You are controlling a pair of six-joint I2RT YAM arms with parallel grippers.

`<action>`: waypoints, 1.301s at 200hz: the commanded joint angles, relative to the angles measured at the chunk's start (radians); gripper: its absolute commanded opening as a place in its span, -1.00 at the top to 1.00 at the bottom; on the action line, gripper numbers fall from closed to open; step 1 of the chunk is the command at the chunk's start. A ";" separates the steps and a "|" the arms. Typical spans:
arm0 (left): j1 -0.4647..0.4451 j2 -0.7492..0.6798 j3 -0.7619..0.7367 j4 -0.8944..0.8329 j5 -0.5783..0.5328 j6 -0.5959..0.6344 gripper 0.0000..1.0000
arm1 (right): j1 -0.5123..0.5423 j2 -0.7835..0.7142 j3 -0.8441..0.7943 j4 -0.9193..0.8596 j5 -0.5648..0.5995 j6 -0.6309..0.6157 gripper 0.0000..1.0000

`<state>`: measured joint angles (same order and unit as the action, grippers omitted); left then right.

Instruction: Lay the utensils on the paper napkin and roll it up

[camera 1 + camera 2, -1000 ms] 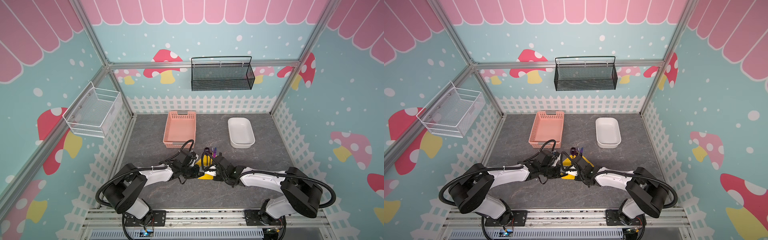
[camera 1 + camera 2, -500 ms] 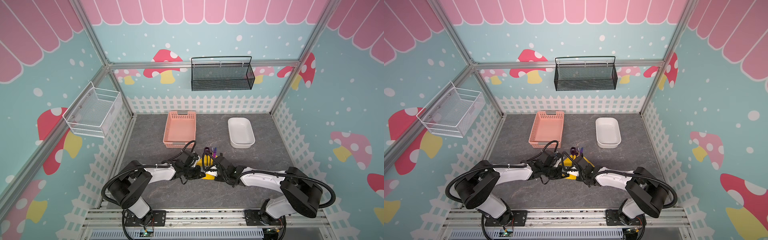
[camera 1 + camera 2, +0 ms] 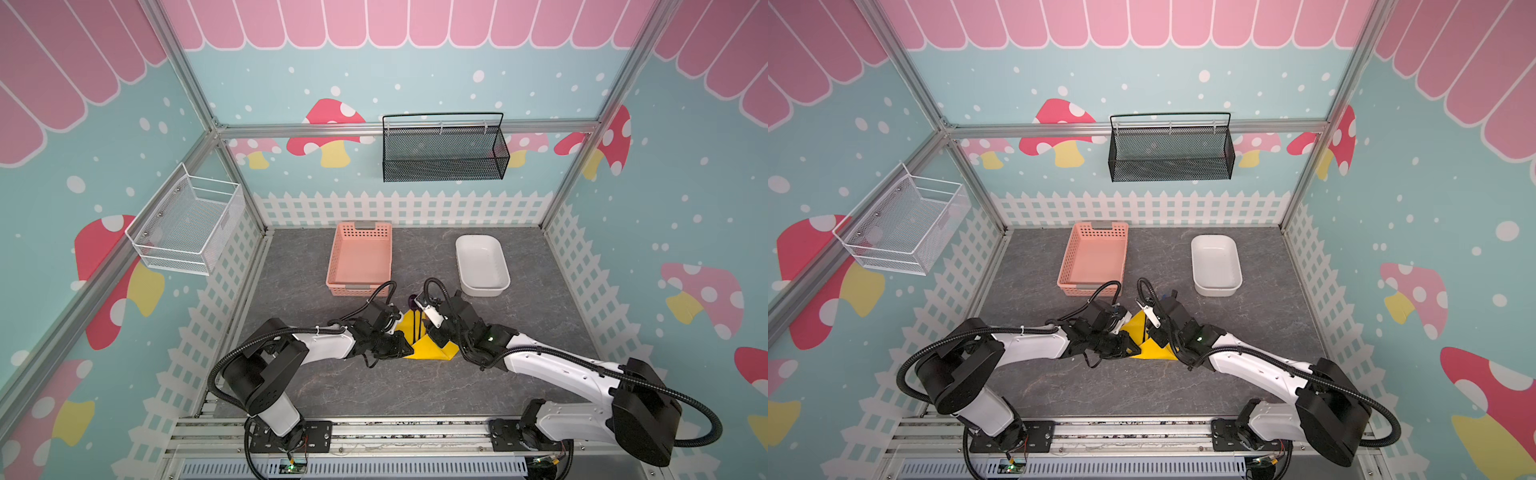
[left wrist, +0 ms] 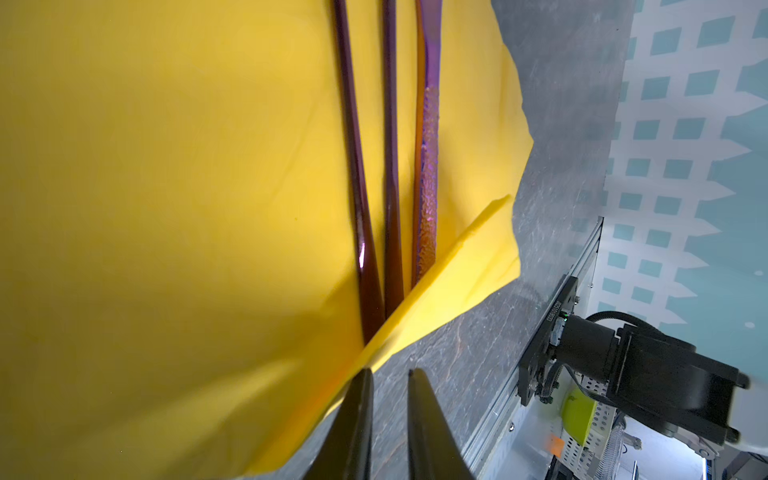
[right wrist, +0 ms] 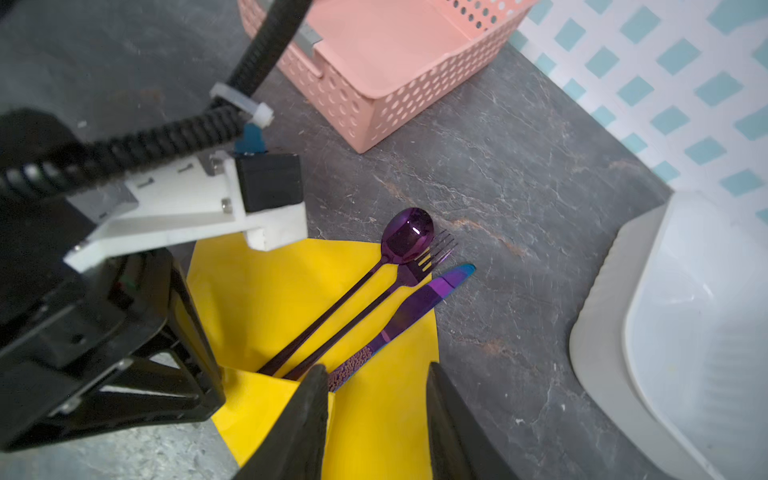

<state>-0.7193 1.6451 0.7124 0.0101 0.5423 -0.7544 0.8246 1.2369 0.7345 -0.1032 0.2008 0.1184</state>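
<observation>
The yellow paper napkin (image 3: 428,353) (image 5: 270,299) lies on the grey table between both arms. On it lie the utensils side by side: spoon (image 5: 409,235), fork (image 5: 432,253) and knife (image 5: 424,299), heads sticking out past the far edge. A near corner of the napkin (image 4: 457,274) is folded over the handle ends. My right gripper (image 5: 378,374) stands part open well above the napkin, holding nothing. My left gripper (image 4: 388,372) sits at the napkin's near left edge with a narrow gap; only bare table shows between its fingers.
A pink perforated basket (image 3: 360,259) and a white dish (image 3: 482,266) stand behind the napkin. A black wire basket (image 3: 444,149) hangs on the back wall, a white one (image 3: 187,224) on the left wall. The left wrist mount (image 5: 199,208) hangs close beside the right gripper.
My right gripper has gone from shut to part open, and the folded napkin corner now rests on the handles. The left gripper's gap is unchanged.
</observation>
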 commanded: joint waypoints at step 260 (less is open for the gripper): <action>-0.043 0.089 0.169 -0.112 -0.018 0.043 0.62 | -0.221 0.164 -0.183 0.025 -0.593 0.584 0.91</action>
<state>-0.7528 1.7126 0.8520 -0.0898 0.5167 -0.7277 0.6186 1.3815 0.5282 -0.1009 -0.3939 0.7261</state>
